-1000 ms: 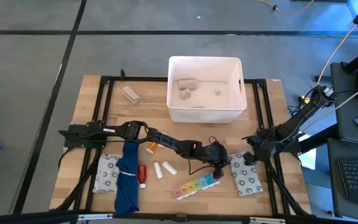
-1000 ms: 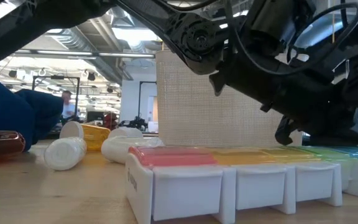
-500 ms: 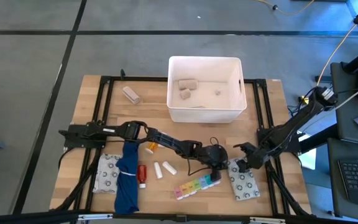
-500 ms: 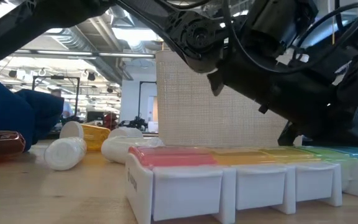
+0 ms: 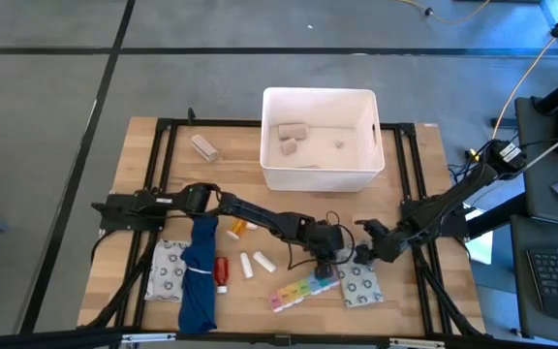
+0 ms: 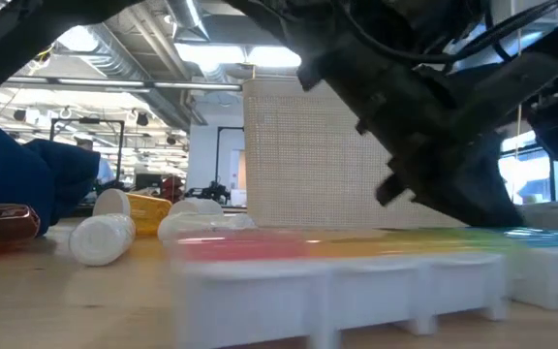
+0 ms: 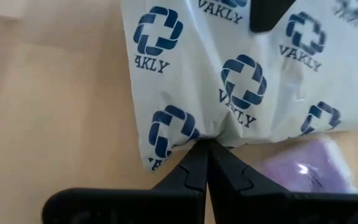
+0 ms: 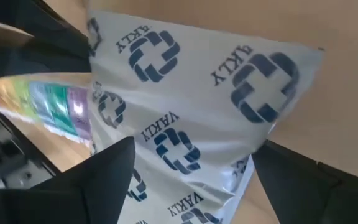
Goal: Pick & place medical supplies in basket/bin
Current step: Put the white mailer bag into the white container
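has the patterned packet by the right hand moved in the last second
Yes. In the high view the packet has slid leftward toward the pill organizer, away from the table's right edge.

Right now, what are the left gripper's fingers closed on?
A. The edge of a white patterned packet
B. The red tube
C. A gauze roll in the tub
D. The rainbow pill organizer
A. In the left wrist view the left gripper is shut, pinching the edge of the white patterned packet, which lies beside the pill organizer.
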